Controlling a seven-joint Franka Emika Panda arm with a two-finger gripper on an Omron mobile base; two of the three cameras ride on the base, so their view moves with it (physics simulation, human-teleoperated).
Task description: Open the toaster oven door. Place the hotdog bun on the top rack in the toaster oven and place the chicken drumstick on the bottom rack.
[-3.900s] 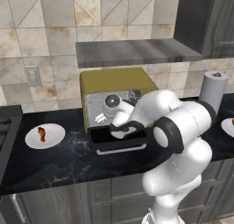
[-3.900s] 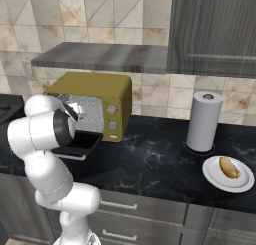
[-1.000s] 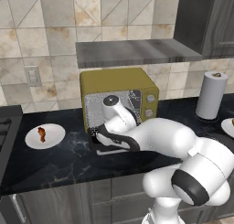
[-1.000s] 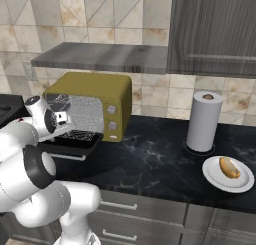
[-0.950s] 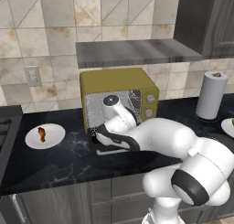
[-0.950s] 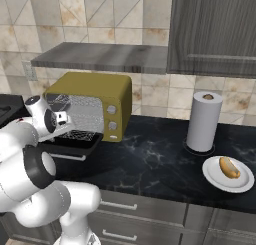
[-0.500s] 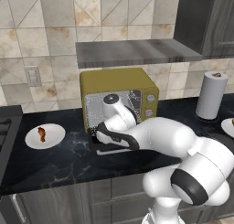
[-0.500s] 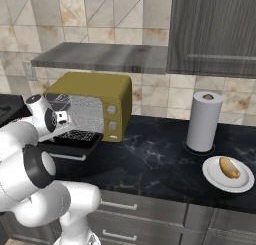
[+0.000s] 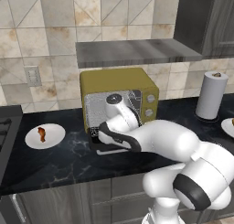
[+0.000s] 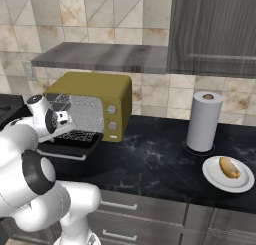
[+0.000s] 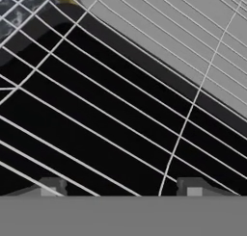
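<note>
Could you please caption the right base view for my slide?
White arm reaches into the mustard-yellow toaster oven, black-framed glass door lowered.

Matt mustard-yellow painted shell on toaster oven (image 9: 118, 79). Silvery wire-mesh metal inside; thin bright wire rack (image 11: 120, 129) over dark glossy floor. Polished black marble bench (image 10: 150, 164), white veining, soft reflections. Smooth glossy white plates (image 10: 216, 178). Paper towel roll (image 10: 203, 121), soft matt white. Matt stone-look wall tiles (image 9: 55, 26). Brushed grey metal hood (image 9: 137, 51).

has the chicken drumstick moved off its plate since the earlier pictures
No. The chicken drumstick lies on the same white plate, left of the toaster oven, as before.
</note>
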